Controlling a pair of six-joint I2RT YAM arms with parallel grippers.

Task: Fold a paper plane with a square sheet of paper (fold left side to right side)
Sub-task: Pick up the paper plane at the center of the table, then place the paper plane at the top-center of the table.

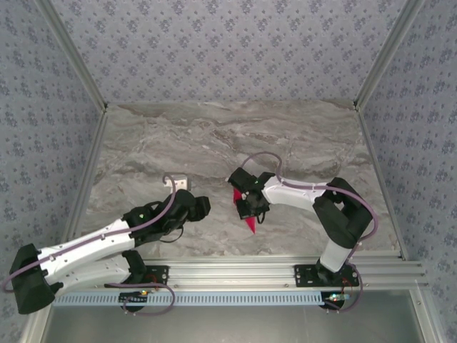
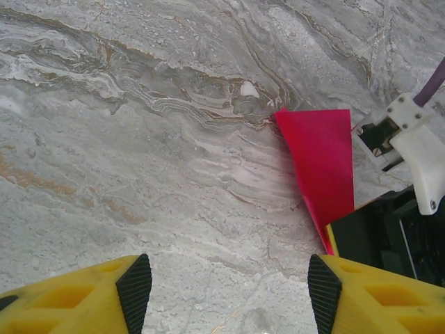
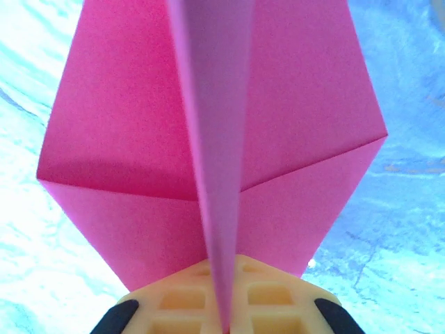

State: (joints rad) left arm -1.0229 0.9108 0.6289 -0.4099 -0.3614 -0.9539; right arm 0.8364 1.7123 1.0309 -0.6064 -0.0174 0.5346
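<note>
Right jaws: clamped on the one paper plane [image 3: 118,125] | left jaws: parted, holding nothing

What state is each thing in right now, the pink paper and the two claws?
paper plane: folded with a centre crease, pinched along that ridge.
right gripper: shut on the paper plane.
left gripper: open, holding nothing.

Paper plane [image 3: 299,104], far end past top edge
</note>
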